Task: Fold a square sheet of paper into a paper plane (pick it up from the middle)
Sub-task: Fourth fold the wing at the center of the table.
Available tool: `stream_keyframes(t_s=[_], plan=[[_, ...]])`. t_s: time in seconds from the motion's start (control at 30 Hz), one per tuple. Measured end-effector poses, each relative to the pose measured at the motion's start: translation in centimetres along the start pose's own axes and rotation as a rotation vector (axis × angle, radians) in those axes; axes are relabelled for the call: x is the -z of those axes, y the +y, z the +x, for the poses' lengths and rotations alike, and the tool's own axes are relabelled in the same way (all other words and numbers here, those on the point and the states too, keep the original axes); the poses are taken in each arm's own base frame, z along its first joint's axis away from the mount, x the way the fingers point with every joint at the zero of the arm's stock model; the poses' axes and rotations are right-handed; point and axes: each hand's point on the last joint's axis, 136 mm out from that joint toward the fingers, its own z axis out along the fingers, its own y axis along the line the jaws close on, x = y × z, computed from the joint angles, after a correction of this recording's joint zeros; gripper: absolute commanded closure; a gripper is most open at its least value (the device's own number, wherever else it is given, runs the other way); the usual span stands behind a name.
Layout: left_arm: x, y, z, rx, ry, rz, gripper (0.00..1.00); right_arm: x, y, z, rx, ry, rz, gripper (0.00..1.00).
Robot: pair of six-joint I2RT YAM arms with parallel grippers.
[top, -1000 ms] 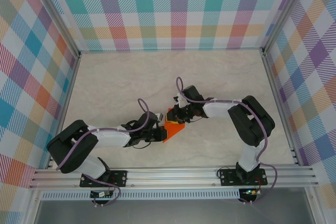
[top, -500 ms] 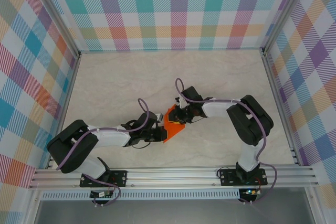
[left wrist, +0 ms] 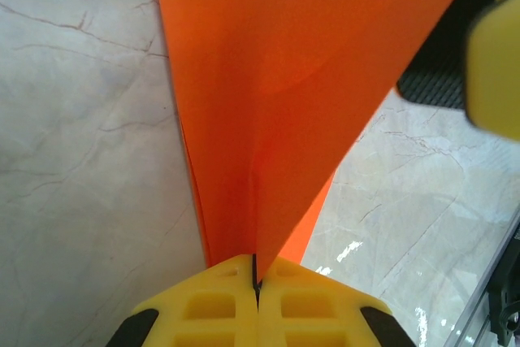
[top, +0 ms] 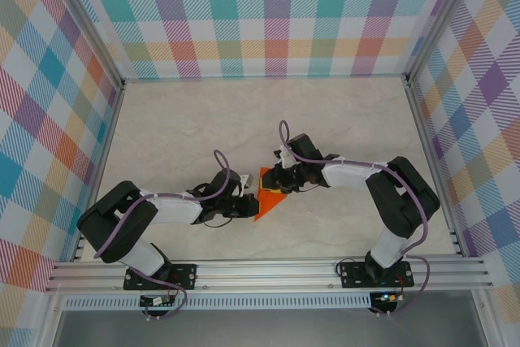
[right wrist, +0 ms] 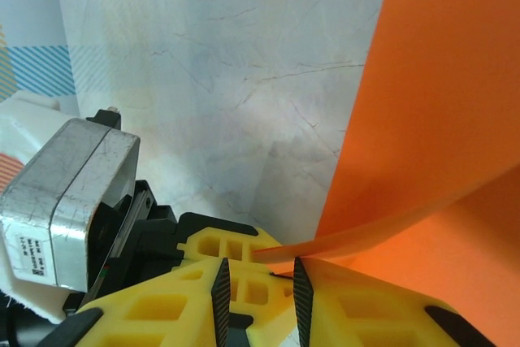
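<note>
Pale marbled table (top: 179, 136) inside plaid walls (top: 276, 22). Pinched flat between the closed fingertips of the left tool (left wrist: 256, 270): the pointed end of the square sheet of paper (left wrist: 309, 79), already creased into a layered wedge, fanning wide straight ahead of those tips and apparently raised off the table. Facing it from the far side of the wedge, the right tool (right wrist: 258, 282), fingers parted by a narrow gap, gripping nothing; 1 folded edge of orange running just past its right finger toward the opposite tips. Looks thin, light and limp: likely to sag wherever unsupported, to buckle under a sideways push, and to slip or tear if dragged against 1 fixed pinch. Seems to hold a crease well, judging by the sharp fold lines. Best taken on doubled layers beside a crease, close to the left tool's tips, not on a loose single edge. Close gently, and avoid pulling away from the other grip before seating the pads.
</note>
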Motion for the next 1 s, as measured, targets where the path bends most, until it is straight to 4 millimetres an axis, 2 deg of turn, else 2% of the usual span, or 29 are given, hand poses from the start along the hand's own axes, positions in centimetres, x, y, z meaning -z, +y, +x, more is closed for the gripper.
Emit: stream_keyframes(t_s=[0.23,0.43,0.8,1.0], plan=[[-0.2,-0.1,0.1,0.003,0.011,0.018,0.95,-0.7,-0.1,0.3,-0.004,0.027,-0.012,0.71],[-0.5,-0.1,0.3,0.003,0.020,0.028,0.95,-1.3,-0.5,-1.0,-0.016,0.012,0.024,0.70],[-0.5,-0.1,0.3,0.003,0.021,0.029,0.89,-2.4,-3.1,-1.9,-0.069,0.004,0.141,0.72],[-0.5,-0.1,0.3,0.002,0.021,0.030,0.94,-2.3,-3.4,-1.9,-0.074,0.002,0.155,0.70]])
